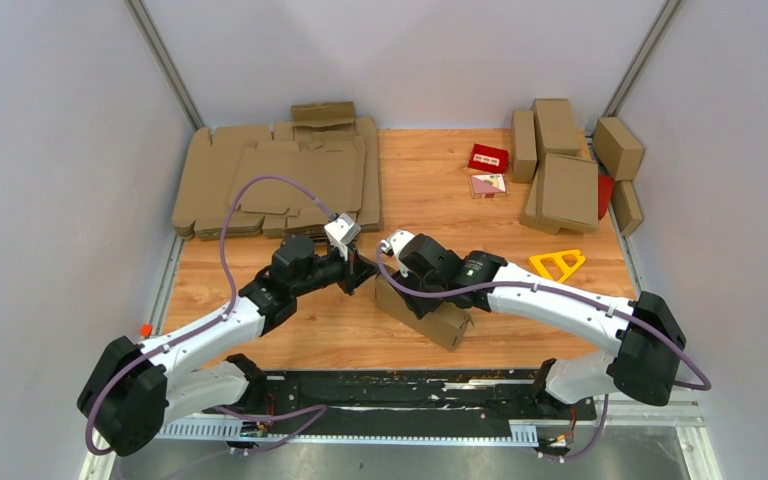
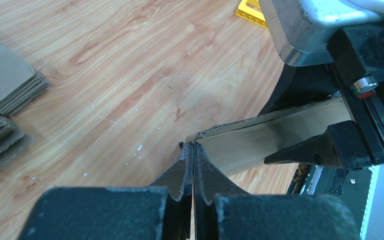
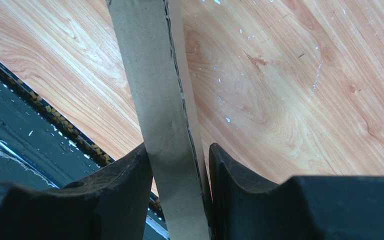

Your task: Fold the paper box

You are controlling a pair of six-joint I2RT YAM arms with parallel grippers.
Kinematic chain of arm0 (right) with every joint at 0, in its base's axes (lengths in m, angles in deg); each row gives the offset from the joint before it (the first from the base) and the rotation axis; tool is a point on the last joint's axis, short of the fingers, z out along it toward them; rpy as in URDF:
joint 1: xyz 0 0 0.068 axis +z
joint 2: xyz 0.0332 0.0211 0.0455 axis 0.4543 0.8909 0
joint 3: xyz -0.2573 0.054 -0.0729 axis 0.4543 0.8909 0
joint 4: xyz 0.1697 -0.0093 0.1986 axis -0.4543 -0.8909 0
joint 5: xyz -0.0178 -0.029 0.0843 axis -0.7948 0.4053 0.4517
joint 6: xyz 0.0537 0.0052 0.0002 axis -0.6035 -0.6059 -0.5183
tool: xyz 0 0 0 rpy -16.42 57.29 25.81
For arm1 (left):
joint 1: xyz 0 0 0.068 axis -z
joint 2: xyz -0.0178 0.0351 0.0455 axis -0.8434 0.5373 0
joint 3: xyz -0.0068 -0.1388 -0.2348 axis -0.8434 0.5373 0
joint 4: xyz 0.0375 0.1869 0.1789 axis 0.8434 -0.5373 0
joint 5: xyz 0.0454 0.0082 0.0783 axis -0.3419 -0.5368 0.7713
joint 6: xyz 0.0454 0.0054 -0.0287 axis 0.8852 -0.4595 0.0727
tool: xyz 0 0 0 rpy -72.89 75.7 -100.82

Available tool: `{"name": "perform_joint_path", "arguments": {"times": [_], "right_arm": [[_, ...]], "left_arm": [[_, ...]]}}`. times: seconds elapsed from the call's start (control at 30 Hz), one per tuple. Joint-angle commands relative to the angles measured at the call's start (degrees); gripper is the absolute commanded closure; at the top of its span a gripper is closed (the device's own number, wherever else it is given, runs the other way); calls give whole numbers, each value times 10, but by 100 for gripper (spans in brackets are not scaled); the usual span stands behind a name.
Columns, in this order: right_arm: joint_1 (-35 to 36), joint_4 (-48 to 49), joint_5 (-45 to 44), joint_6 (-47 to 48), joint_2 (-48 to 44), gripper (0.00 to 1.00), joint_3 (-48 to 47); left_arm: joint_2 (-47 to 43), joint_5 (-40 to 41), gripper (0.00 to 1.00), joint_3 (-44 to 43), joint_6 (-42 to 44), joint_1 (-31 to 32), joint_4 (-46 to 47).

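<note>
The paper box [image 1: 430, 318] is a brown cardboard piece, partly folded, held up above the table's front middle under my right arm. My right gripper [image 1: 400, 272] is part open around one of its upright walls; in the right wrist view the wall [image 3: 150, 75] runs between the fingers [image 3: 179, 147]. My left gripper [image 1: 362, 272] is shut, fingers pressed together [image 2: 193, 149], with the tips touching the box's end corner [image 2: 260, 137]. Nothing shows between its fingers. One right finger [image 2: 320, 147] lies against the box wall in the left wrist view.
A thick pile of flat brown blanks [image 1: 280, 180] lies at the back left. Several folded brown boxes [image 1: 565, 170] stand at the back right, with a small red carton [image 1: 488, 157] beside them. A yellow triangle [image 1: 557, 264] lies right of the box.
</note>
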Motion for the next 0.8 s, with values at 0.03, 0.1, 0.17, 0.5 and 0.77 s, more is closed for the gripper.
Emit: {"name": "perform_joint_path", "arguments": {"times": [0.03, 0.1, 0.17, 0.5, 0.77], "right_arm": [[-4, 21, -17, -12, -3, 54, -6], [-5, 20, -18, -12, -4, 53, -7], [-6, 20, -18, -13, -6, 52, -7], [-6, 18, -18, -13, -4, 49, -7], [-6, 16, -14, -11, 0, 48, -8]], "left_arm": [[6, -17, 100, -16, -10, 3, -10], [6, -12, 100, -17, -9, 3, -14], [6, -8, 100, -17, -9, 3, -16], [8, -17, 100, -22, -17, 3, -19], [14, -22, 100, -51, -27, 3, -50]]}}
